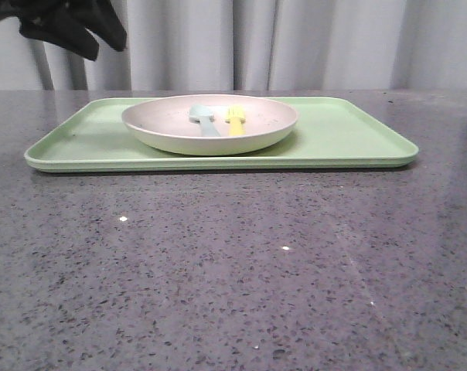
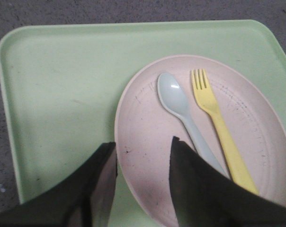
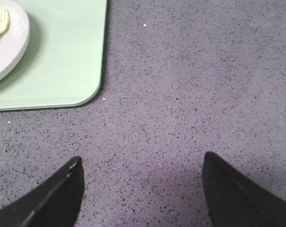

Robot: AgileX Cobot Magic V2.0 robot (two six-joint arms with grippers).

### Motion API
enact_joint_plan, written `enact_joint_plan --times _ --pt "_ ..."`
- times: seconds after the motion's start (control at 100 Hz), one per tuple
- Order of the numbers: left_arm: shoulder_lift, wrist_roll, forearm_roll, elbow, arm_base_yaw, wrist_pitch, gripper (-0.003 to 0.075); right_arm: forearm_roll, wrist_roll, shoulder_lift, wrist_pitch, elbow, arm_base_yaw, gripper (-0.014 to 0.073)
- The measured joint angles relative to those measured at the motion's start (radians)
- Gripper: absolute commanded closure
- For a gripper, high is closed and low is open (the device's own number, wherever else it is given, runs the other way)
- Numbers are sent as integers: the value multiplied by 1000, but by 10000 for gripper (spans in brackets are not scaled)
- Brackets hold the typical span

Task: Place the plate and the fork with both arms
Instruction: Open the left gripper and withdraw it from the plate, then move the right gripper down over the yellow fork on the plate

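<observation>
The pale pinkish plate (image 1: 210,124) rests on the light-green tray (image 1: 349,135). The yellow fork (image 1: 236,121) lies in the plate, to the right of a pale blue spoon (image 1: 204,120). In the left wrist view the plate (image 2: 147,123), fork (image 2: 218,123) and spoon (image 2: 178,104) show plainly. My left gripper (image 2: 143,146) is open and empty, its jaws high up by the plate's left rim; in the front view it (image 1: 67,27) hangs high at the far left. My right gripper (image 3: 142,163) is open and empty over bare table, beside the tray's corner (image 3: 81,90).
The tray stands across the back of the speckled grey table (image 1: 233,278). A grey curtain (image 1: 311,42) hangs behind. The right wrist view shows the plate's edge (image 3: 15,42) and the fork's tines (image 3: 0,23).
</observation>
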Motion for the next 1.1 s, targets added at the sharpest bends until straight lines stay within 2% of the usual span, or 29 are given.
enact_joint_plan --times 0.2,0.36,0.81,1.1 --pt "-167 0 78 77 0 4 447 0 0 27 9 -32 1 65" --pt "-278 0 113 153 0 11 447 28 -5 113 34 -126 26 65" --pt "-529 0 140 379 0 6 447 32 -30 517 116 -508 247 65" --pt "-620 0 142 429 0 5 447 0 -30 799 171 -760 348 65"
